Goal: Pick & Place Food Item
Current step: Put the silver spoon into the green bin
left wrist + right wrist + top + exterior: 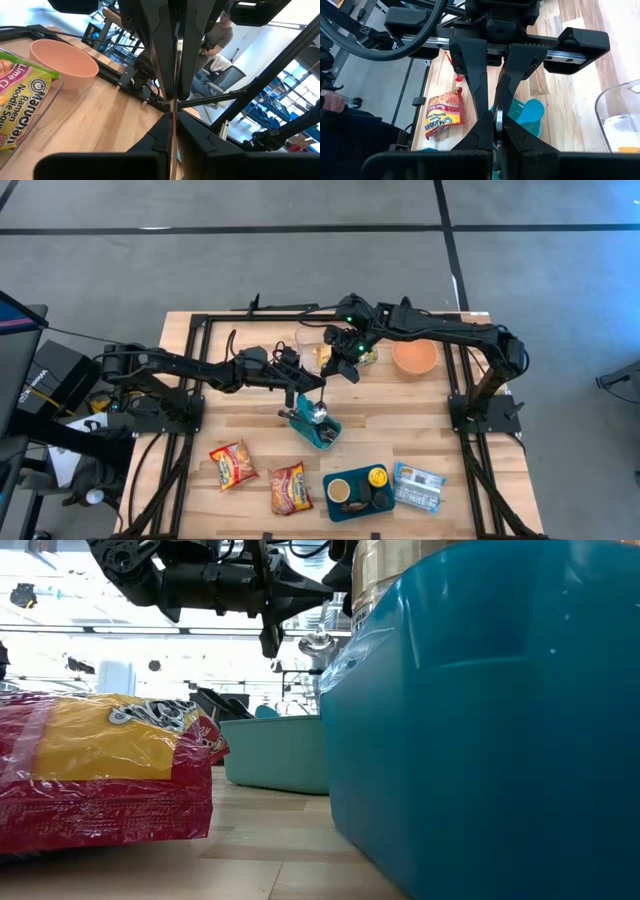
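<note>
My left gripper (303,396) pinched a thin silver metal spoon (319,413) upright over the small teal plastic bin (317,428) mid-table; my right gripper (345,366), closed, also held a thin metal utensil beside the clear container (309,350).

place: robotics lab | evidence: grey concrete floor (300,205); office chair (226,75); person (220,32)

Even overhead light is falling on the wooden table (400,410), throwing only soft, short shadows under the arms. In the low view, bright windows behind are blowing out the background, and the near teal container (480,720) is sitting out of focus. Glare is glinting off the ramen packet (100,775) wrapper.
</note>
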Robot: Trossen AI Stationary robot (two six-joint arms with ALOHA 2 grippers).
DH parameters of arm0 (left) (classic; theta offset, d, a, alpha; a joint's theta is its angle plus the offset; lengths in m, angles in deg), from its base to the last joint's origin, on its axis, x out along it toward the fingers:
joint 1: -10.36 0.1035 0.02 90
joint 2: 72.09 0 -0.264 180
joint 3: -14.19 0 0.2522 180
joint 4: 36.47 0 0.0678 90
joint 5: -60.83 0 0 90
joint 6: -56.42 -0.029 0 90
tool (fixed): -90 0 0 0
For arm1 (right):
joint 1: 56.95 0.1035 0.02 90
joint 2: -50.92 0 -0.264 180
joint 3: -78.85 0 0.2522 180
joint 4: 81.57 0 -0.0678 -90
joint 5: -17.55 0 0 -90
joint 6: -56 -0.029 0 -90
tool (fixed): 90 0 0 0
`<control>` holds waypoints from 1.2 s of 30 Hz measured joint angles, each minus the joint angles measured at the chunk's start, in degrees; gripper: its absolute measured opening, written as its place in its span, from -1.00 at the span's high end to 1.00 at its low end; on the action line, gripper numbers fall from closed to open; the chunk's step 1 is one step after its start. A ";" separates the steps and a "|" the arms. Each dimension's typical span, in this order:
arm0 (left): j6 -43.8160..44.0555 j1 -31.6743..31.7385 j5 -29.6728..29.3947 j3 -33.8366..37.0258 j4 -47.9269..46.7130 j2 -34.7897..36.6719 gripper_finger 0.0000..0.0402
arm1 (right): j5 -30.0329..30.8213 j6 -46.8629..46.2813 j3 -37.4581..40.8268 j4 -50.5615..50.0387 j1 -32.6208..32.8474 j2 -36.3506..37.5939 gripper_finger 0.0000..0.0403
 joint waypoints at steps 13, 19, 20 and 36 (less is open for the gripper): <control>0.17 0.00 0.02 0.02 -0.02 0.00 0.98 | 0.00 0.09 0.00 0.00 0.00 0.02 0.97; -0.05 0.00 -0.08 0.02 -0.02 0.00 0.99 | -0.01 -0.48 0.00 0.01 0.00 0.02 0.82; -0.04 0.00 -0.07 0.02 -0.02 0.00 0.99 | 0.00 -0.70 0.00 0.02 -0.02 0.02 0.79; -0.01 0.07 -1.05 0.02 -0.02 -0.02 0.99 | 0.00 -1.03 0.07 1.71 -2.50 1.23 0.44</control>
